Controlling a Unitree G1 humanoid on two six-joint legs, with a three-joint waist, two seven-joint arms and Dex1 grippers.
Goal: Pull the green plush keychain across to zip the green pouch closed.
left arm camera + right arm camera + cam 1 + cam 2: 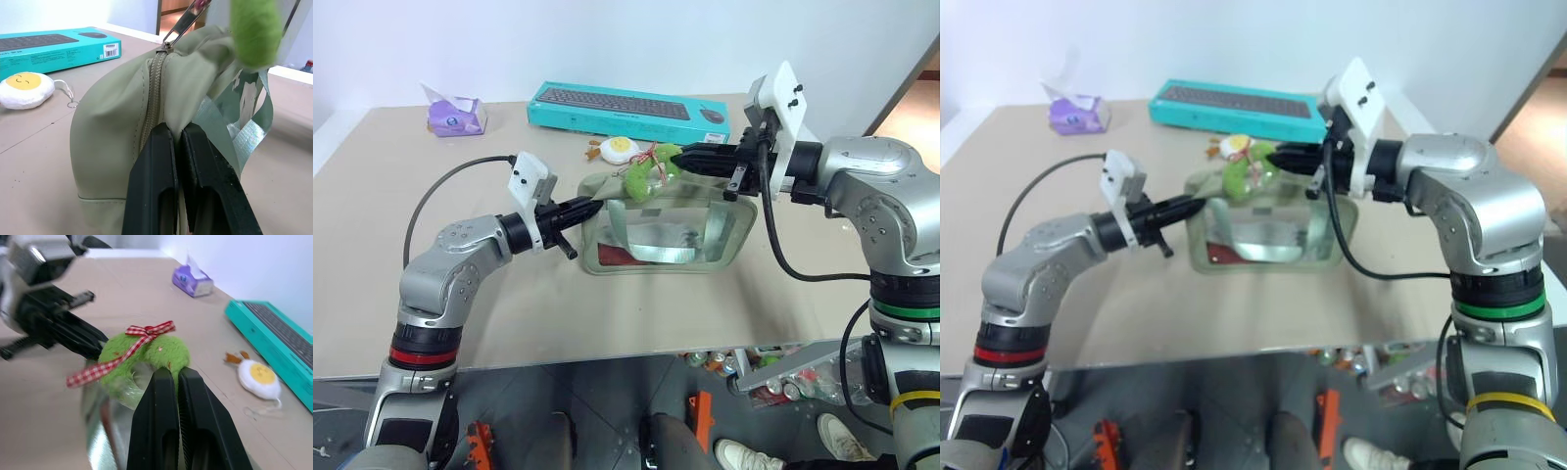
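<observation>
Nearest, the left gripper [592,206] pinched the green pouch [666,230] at its nine-o'clock end, while the right gripper [677,155], clamped on the green plush keychain [646,171], faced three-o'clock travel along the zipper.

This looks like a robot test room or lab: a plain beige tabletop [372,245] against a bare white wall [607,39] carries staged props, a boxed keyboard in teal cardboard [626,106], a purple tissue pack [457,116] and a fried-egg plush toy [615,147].
</observation>
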